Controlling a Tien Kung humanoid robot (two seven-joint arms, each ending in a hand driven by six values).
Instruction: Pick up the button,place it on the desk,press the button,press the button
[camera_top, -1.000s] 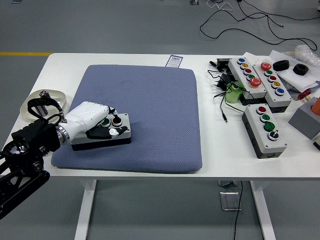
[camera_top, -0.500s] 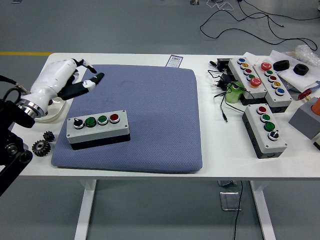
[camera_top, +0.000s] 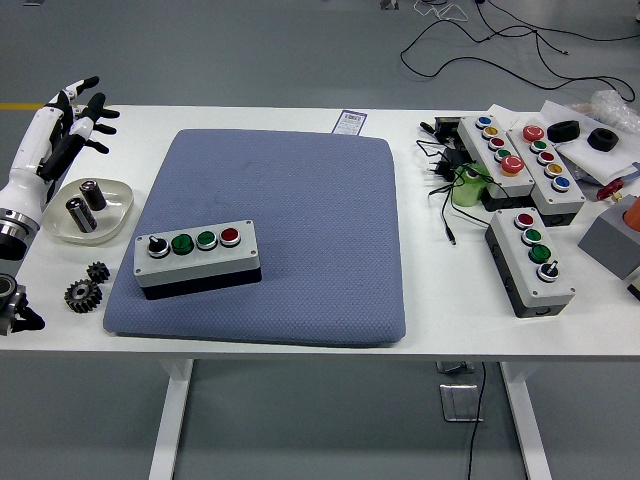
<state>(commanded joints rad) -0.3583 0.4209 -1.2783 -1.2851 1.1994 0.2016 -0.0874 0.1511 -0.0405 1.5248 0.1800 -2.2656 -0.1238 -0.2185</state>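
On the blue pad (camera_top: 300, 220) near the bench's (camera_top: 440, 300) front-left, the button box (camera_top: 197, 257) sits flat, buttons up so they can be pressed, while the left hand (camera_top: 62, 130) hangs well apart at the left edge, fingers spread, holding nothing

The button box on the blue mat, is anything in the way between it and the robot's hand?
Nothing visible blocks it. The left hand hangs open at the table's far left, the shallow dish lies off to the side, and the button box sits uncovered on the blue mat.
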